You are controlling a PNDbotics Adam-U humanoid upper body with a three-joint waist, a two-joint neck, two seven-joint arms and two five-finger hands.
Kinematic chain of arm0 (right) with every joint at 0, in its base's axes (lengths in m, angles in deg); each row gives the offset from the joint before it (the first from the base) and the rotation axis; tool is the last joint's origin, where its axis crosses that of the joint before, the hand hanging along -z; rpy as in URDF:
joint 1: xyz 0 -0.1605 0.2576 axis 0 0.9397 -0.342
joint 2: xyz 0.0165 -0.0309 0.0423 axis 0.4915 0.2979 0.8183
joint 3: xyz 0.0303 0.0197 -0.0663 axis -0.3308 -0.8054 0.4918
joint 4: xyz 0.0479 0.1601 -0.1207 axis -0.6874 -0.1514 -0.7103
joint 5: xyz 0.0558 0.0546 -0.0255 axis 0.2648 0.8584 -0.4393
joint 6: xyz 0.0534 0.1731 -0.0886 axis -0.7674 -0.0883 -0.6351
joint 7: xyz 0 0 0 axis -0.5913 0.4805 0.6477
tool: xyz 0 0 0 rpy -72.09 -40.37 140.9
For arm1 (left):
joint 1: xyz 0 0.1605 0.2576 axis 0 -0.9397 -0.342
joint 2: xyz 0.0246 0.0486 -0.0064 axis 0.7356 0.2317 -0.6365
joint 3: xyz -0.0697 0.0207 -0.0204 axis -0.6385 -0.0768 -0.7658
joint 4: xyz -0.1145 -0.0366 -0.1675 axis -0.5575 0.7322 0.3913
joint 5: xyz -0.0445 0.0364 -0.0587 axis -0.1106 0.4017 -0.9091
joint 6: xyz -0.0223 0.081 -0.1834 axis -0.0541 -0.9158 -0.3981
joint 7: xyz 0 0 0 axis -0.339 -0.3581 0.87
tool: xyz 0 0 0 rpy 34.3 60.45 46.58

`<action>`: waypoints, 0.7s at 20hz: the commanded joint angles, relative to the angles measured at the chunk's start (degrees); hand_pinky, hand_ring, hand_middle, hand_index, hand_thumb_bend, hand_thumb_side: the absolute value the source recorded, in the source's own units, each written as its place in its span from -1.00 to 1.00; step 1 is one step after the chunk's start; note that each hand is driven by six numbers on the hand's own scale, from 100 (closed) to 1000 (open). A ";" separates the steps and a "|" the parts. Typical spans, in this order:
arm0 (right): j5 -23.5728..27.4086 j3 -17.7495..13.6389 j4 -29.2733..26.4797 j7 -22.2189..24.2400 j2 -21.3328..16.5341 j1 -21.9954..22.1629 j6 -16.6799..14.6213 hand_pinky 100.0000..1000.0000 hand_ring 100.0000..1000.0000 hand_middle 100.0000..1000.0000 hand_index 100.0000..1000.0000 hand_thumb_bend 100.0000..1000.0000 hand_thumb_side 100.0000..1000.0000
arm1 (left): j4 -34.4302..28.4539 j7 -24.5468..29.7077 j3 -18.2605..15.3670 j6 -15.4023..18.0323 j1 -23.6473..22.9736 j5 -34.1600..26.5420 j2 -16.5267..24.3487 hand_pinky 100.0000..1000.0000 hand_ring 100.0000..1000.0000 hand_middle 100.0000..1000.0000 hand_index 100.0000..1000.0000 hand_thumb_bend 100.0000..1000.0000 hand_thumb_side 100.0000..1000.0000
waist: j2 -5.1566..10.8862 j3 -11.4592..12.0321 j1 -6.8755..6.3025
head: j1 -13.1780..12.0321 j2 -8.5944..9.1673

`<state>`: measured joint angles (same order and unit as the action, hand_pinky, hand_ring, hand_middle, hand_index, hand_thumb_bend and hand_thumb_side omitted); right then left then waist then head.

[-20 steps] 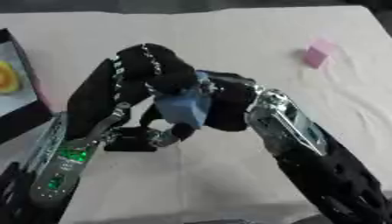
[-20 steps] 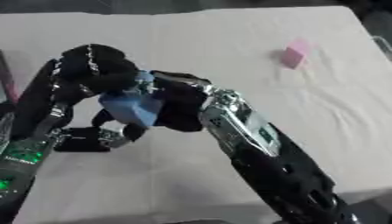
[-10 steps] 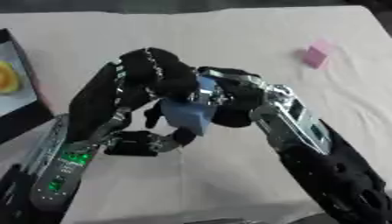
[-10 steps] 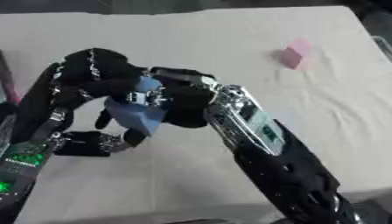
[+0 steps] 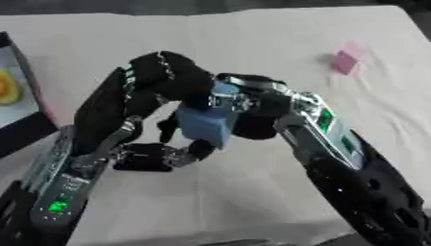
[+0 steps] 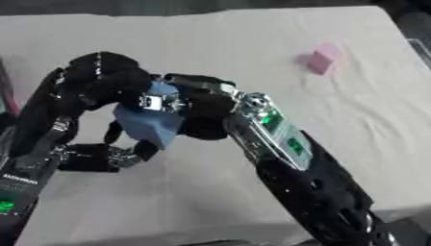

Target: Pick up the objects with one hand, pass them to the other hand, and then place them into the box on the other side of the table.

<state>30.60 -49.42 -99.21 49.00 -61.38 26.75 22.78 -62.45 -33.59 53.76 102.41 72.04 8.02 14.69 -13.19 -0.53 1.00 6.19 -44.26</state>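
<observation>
Between right hand (image 5: 257, 108) and left hand (image 5: 164, 86), both curled on blue block (image 5: 205, 126): could drop to tabletop (image 5: 252, 43) if released early.

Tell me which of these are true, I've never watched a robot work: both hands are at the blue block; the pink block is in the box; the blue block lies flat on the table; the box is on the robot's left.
1. Both hands are at the blue block. True: the left hand and the right hand meet around the blue block.
2. The pink block is in the box. False: the pink block sits on the table, far right.
3. The blue block lies flat on the table. False: it is held up between the hands, tilted.
4. The box is on the robot's left. True: the box shows at the left edge, with something yellow inside.
</observation>
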 commanded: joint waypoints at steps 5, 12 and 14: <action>-0.62 -2.13 -2.03 1.59 -1.41 -0.92 -1.18 1.00 0.34 0.73 0.85 0.56 0.12 | -0.15 0.44 -1.09 -0.25 0.27 -1.13 1.44 0.40 0.22 -0.22 0.95 -0.86 -1.00 | 0.77 -0.04 -0.04 | 0.19 0.14; -0.91 -2.19 -1.52 1.42 -1.41 -0.89 -1.59 1.00 0.33 0.71 0.84 0.52 0.18 | -0.23 1.21 -0.84 0.00 0.31 -1.65 1.42 0.40 0.21 -0.24 0.92 -0.85 -1.00 | 0.74 -0.01 -0.07 | 0.28 0.14; -0.54 -2.24 -1.32 0.90 -1.39 -0.86 -1.51 0.99 0.33 0.71 0.84 0.50 0.20 | -0.23 1.28 -0.82 0.12 0.24 -1.60 1.50 0.40 0.20 -0.24 0.91 -0.84 -1.00 | 0.74 -0.01 -0.08 | 0.28 0.14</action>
<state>29.73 -50.59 -99.34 50.07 -62.04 26.76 21.55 -62.29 -32.73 53.37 102.53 71.91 6.59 14.98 -13.19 -0.53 1.02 6.29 -44.26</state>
